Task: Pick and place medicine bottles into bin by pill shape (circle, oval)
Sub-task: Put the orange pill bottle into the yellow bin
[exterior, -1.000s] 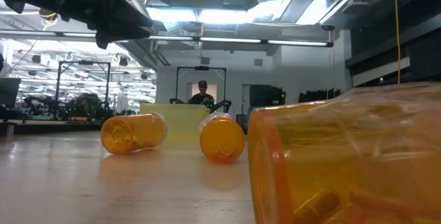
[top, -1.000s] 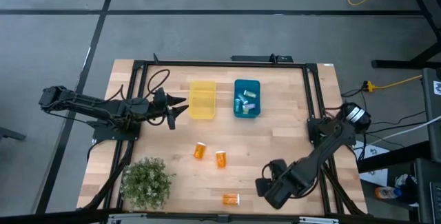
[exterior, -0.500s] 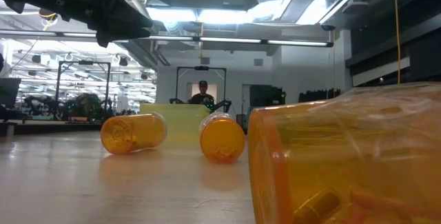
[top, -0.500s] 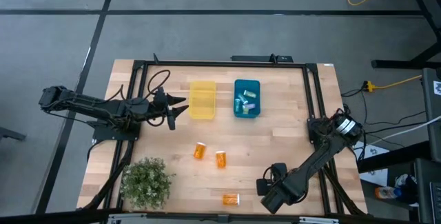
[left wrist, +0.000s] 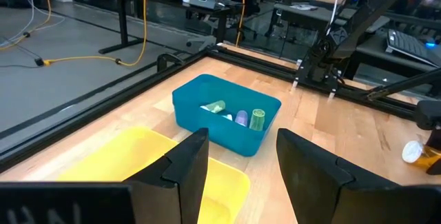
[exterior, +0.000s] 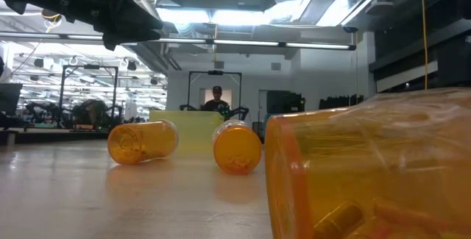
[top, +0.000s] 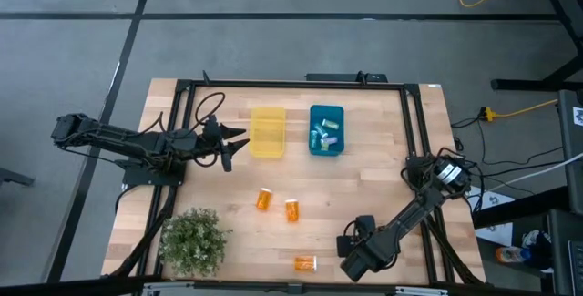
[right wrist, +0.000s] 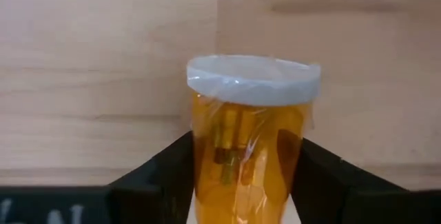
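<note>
My right gripper is near the table's front edge, right of centre, shut on an orange medicine bottle with a pale cap. The gripper hides this bottle in the high view. Three more orange bottles lie on their sides on the table: two mid-table and one near the front edge. Clear bottles lie in the blue bin. My left gripper is open and empty, above the yellow bin's left edge. My right gripper pinches the orange bottle's body between its two fingers, one on each side. The bottle lies across the fingers, and its capped end points toward the wrist camera's side. I cannot tell whether the bottle touches the table.
A potted plant stands at the front left. A black metal frame runs around the table's edges. In the low view the nearest orange bottle fills the right side, and a person stands far off in the room behind.
My right arm has folded lower, and its gripper has shifted a little toward the table's near edge with the bottle. The bottles on the table have kept their places.
</note>
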Tool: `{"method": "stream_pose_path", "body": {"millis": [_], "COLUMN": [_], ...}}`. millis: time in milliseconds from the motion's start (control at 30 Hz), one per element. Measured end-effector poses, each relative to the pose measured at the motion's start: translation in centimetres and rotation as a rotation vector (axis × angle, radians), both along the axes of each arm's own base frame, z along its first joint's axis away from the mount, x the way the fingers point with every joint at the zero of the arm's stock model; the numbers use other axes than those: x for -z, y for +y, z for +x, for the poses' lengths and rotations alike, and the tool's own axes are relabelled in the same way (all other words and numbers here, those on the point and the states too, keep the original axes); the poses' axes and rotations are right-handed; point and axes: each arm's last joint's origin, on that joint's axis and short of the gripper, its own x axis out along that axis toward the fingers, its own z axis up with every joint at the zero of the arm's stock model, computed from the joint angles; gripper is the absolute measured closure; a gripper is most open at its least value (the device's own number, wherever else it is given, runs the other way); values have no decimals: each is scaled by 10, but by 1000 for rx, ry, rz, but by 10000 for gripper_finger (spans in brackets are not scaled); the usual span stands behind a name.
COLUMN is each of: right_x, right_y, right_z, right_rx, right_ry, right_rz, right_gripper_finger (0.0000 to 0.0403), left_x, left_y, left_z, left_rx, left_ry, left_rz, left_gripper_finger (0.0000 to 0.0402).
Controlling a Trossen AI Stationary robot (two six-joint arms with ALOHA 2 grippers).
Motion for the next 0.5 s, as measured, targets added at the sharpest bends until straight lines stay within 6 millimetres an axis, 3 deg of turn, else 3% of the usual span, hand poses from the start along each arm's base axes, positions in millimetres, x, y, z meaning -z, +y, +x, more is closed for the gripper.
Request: {"method": "stream_pose_path", "body": {"millis": [133, 300, 500], "right_x": [-3, -24, -54], "right_y": [-7, -15, -52], "right_z": [11, 38, 85], "right_rx": [-8, -84, -196], "right_ry": [-37, -224, -413], "right_rz": [-18, -135, -399], "right_gripper_finger": [240, 237, 234], "left_x": [0, 0, 0], "left_y": [0, 0, 0], "left_z": [0, 0, 0], "left_rx": [0, 0, 0], "left_ry": [0, 0, 0], "left_rz": [0, 0, 0], "left_gripper_finger": [237, 237, 237]}}
